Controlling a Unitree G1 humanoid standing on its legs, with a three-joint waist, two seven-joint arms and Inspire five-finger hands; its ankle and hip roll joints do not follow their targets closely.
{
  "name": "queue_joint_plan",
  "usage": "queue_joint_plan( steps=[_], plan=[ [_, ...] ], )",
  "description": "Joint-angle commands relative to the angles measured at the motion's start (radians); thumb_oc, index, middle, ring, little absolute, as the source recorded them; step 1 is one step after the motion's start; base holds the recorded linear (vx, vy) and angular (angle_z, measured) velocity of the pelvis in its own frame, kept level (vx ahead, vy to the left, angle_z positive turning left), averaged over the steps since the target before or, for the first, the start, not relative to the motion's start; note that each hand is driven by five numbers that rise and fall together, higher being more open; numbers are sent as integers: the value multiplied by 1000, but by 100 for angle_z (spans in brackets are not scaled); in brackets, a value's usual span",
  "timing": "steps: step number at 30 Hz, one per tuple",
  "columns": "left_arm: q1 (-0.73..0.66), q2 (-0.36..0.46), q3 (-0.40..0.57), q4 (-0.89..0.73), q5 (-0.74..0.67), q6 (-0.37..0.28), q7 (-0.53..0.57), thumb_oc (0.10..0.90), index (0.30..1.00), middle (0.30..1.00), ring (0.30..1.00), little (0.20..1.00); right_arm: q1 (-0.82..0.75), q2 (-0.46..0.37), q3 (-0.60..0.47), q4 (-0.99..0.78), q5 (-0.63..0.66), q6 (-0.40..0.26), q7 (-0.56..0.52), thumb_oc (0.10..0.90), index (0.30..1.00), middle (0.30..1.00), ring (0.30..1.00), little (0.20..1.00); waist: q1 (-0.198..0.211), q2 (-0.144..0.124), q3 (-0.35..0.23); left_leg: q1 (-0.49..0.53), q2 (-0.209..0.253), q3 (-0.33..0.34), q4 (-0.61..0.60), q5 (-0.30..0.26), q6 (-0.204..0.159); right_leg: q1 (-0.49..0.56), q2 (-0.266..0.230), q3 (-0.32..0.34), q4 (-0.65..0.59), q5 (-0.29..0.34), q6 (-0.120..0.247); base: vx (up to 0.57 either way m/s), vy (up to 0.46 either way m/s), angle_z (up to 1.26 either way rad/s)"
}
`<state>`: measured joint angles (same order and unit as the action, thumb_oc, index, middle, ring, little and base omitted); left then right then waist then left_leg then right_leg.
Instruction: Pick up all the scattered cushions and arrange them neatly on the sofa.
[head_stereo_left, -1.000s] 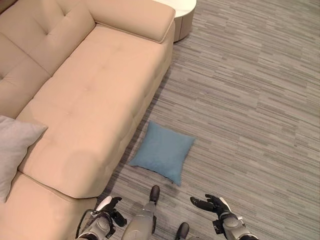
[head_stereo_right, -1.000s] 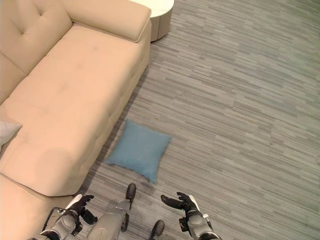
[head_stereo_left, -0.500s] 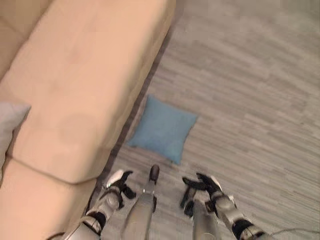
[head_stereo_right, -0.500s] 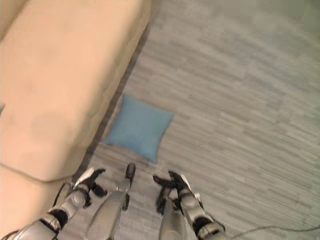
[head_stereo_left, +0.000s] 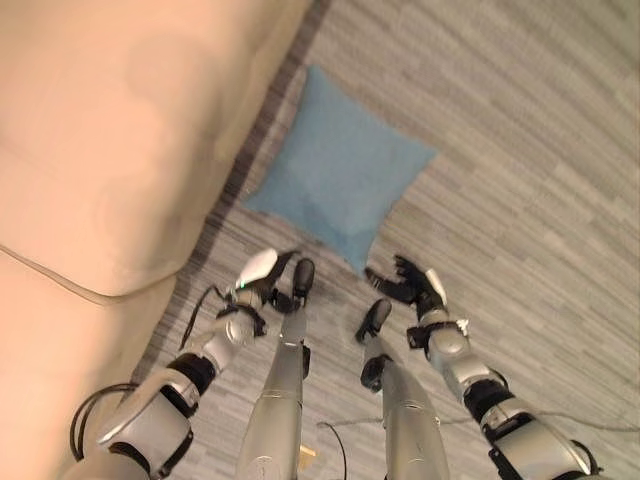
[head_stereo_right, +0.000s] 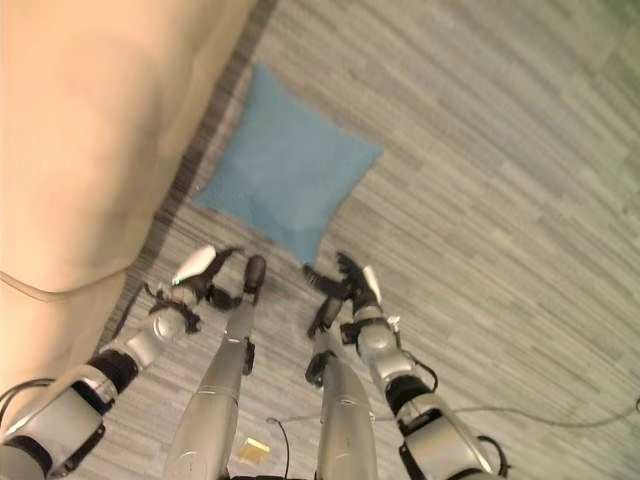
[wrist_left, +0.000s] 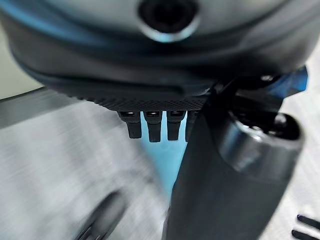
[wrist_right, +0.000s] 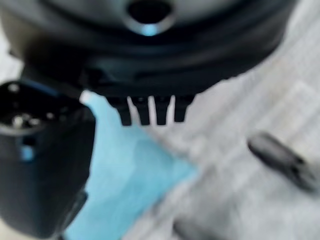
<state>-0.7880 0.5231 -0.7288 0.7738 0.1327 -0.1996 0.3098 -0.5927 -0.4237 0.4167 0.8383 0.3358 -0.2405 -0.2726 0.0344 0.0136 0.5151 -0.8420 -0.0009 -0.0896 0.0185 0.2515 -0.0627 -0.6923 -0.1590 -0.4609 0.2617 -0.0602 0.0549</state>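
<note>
My left hand (head_stereo_left: 262, 283) and right hand (head_stereo_left: 418, 289) both hung empty with fingers loosely spread, low over the striped floor (head_stereo_left: 520, 170), and the blue cushion (head_stereo_left: 340, 166) lay flat just beyond my fingertips, between the two hands, one edge beside the beige sofa (head_stereo_left: 110, 130).

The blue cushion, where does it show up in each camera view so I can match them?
Left eye view: blue cushion on the floor, upper middle, beside the sofa.
Right eye view: upper middle, slightly further left.
Left wrist view: a blue patch past the left hand.
Right wrist view: blue area past the right hand.
Shared landmark: the striped grey floor.
</note>
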Motion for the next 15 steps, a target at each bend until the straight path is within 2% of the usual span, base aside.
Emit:
queue_joint_plan(
  steps=[1,3,5,10,11,15],
  plan=[
    [-77,20,38,-28,60,-46,87,800,900,900,900,900,15,-75,-86,-79,-9,-65,-76,800,900,900,900,900,-19,6,5,-76,102,94,182,-228,-33,-95,-96,45,41,-27,83,51,76,9],
    [-125,19,25,-36,66,-35,108,800,900,900,900,900,0,-71,-149,-82,75,-90,-107,800,900,900,900,900,-26,5,5,-121,88,87,183,-229,-31,-141,-108,57,56,-29,87,39,64,18],
    [-198,18,12,-37,87,-17,149,800,900,900,900,900,-7,-63,-242,-101,188,-141,-145,800,900,900,900,900,-32,7,5,-180,70,77,182,-234,-27,-209,-122,76,83,-38,94,36,64,15],
    [-270,26,3,-25,81,-12,198,800,900,900,900,900,-3,-70,-295,-139,179,-163,-208,800,900,900,900,900,-36,9,5,-280,52,69,239,-253,-17,-320,-143,108,159,-56,100,30,54,10],
    [-331,25,-43,18,96,-9,217,800,900,900,900,900,-130,-103,-271,-77,149,-155,-255,800,900,900,900,900,-30,13,5,-319,48,63,266,-263,-13,-359,-152,116,187,-62,100,39,62,10],
    [-403,21,-67,43,53,-10,226,800,900,900,900,900,-167,-126,-262,-80,177,-165,-254,800,900,900,900,900,-38,6,5,-406,41,60,329,-281,0,-438,-166,133,233,-67,101,40,84,5]
  ],
)
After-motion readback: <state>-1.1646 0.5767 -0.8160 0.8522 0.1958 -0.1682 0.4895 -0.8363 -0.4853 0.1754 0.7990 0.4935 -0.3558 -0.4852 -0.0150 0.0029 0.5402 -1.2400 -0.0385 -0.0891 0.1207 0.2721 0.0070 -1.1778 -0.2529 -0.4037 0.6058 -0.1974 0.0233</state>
